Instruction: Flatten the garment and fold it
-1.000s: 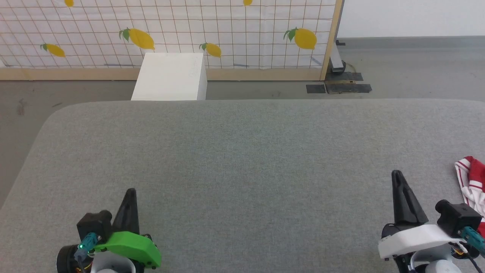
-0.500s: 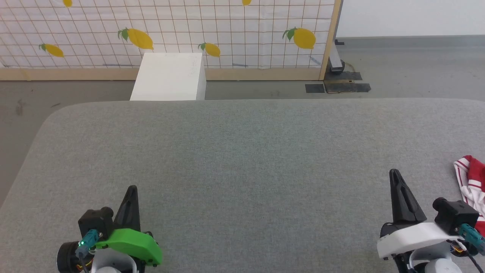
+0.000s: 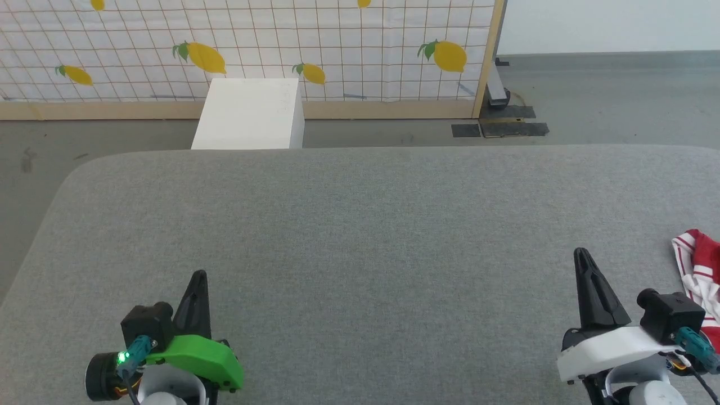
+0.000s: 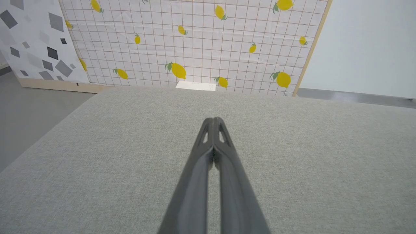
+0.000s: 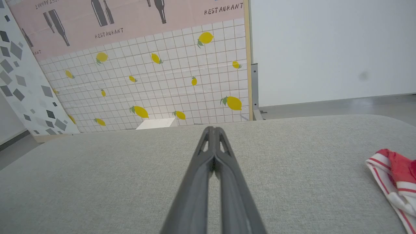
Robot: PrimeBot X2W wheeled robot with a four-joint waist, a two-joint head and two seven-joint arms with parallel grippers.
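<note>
The left gripper point(image 4: 213, 121) has its two dark fingers pressed together from the tips down, with nothing between them. It sits over the near left part of the grey cloth-covered table point(image 3: 360, 225) and points away from the robot. The right gripper point(image 5: 213, 129) is also closed tight on nothing, its tips meeting in a point. It sits over the near right part of the table and points forward as well. The two are well apart.

The garment point(image 3: 699, 267) lies on the table just to the right of the right gripper, apart from its fingers and close to the table's right side. It is bunched up. What shows is red cloth and a white part edged with red-and-white stripes, and the rest runs past the right edge of the head view.

Beyond the table's far edge a white box point(image 3: 247, 115) stands on the grey floor point(image 3: 619, 95). It is set against a wood-framed screen point(image 3: 337, 45) of white squared cloth printed with yellow lemons. Dark tape patches point(image 3: 500, 129) lie on the floor by the screen's right post. Above the lemon cloth, the right wrist view shows a pink poster point(image 5: 130, 19) with black bottles and the word RESTAURANT. To the left of the screen stands a white panel point(image 4: 29, 42) scattered with grey diamonds.
</note>
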